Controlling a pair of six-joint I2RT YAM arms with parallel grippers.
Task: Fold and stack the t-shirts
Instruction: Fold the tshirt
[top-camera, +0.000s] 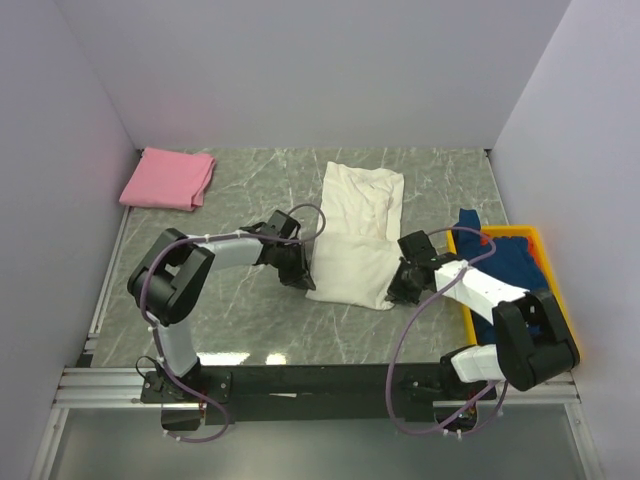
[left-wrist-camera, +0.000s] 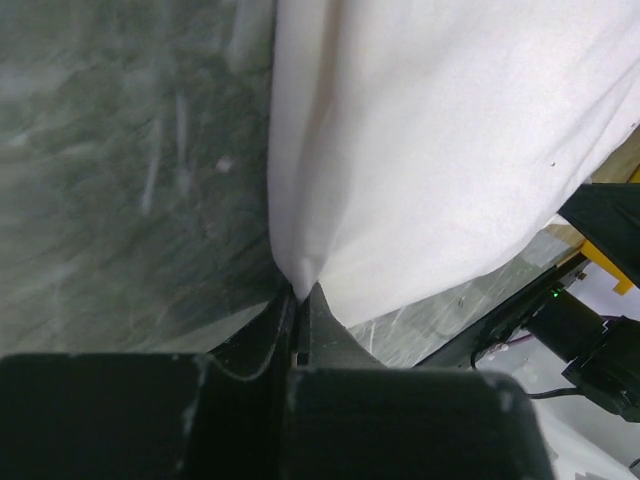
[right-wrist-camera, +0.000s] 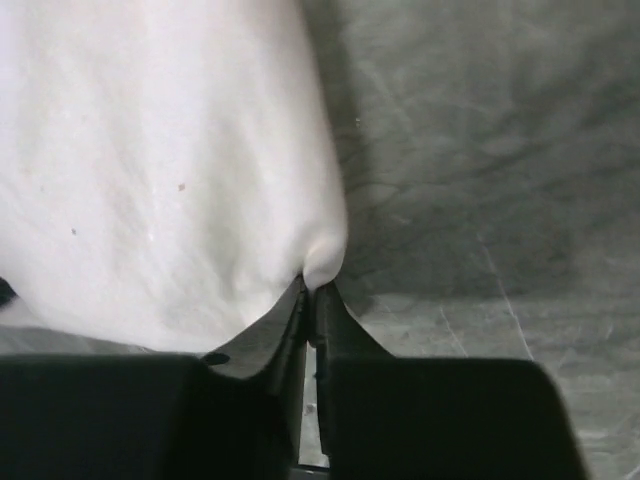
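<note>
Laid out mid-frame on the grey marbled tabletop (top-camera: 240, 320): a cream-white cotton t-shirt (top-camera: 355, 235). Pinched at its left edge by the left gripper (left-wrist-camera: 300, 292), jaws closed tight on cloth. Pinched at its right edge by the right gripper (right-wrist-camera: 311, 288), likewise closed on fabric. Upper left, a folded pink t-shirt (top-camera: 168, 178); far right, a dark blue t-shirt (top-camera: 512, 262) in a yellow plastic bin (top-camera: 505, 231).

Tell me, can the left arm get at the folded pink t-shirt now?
Probably not yet: the left gripper is shut on the cream t-shirt. Once released, bare table lies between it and the pink t-shirt.
</note>
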